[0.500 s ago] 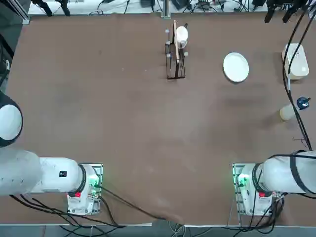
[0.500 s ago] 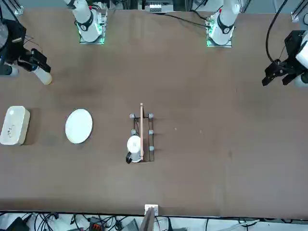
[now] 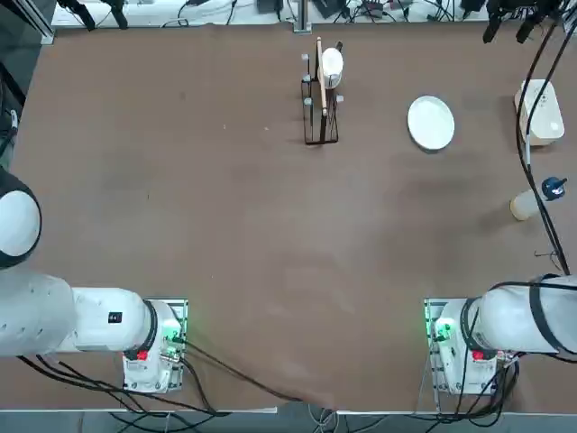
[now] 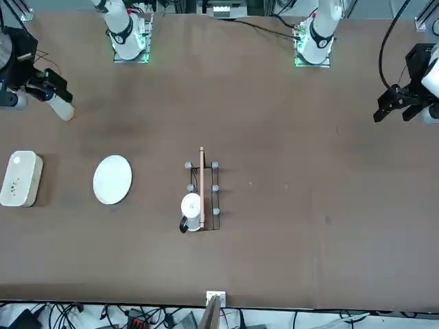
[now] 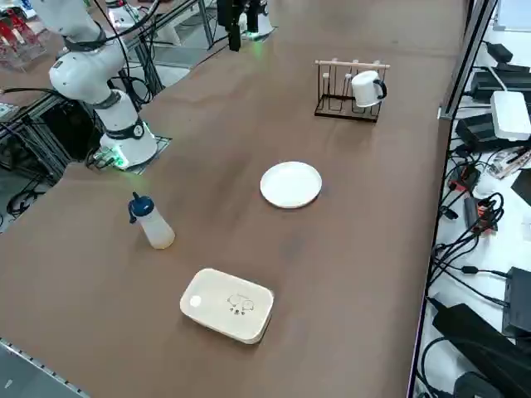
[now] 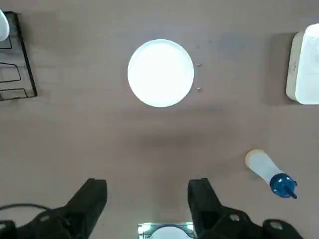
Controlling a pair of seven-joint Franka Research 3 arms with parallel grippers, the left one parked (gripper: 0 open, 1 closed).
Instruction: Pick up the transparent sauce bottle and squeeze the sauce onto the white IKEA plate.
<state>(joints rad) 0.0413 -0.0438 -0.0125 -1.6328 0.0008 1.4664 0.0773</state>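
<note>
Bottle (image 3: 529,202) stands at the table's right edge in the top view, with the plate (image 3: 431,123) farther off and to its left — a cable crosses over the bottle there and could snag a reach. Front view: it rests beside the gripper (image 4: 41,81). Side view: upright, blue cap up — a glancing finger would probably tip it. Wrist view: fingers (image 6: 89,199) spread wide, holding nothing; the bottle lies off to one side, so a straight descent would miss.

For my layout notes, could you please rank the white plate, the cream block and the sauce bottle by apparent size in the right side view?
1. Cream block, though it lies nearest the camera.
2. White plate, close behind.
3. Sauce bottle, clearly smallest.
</note>
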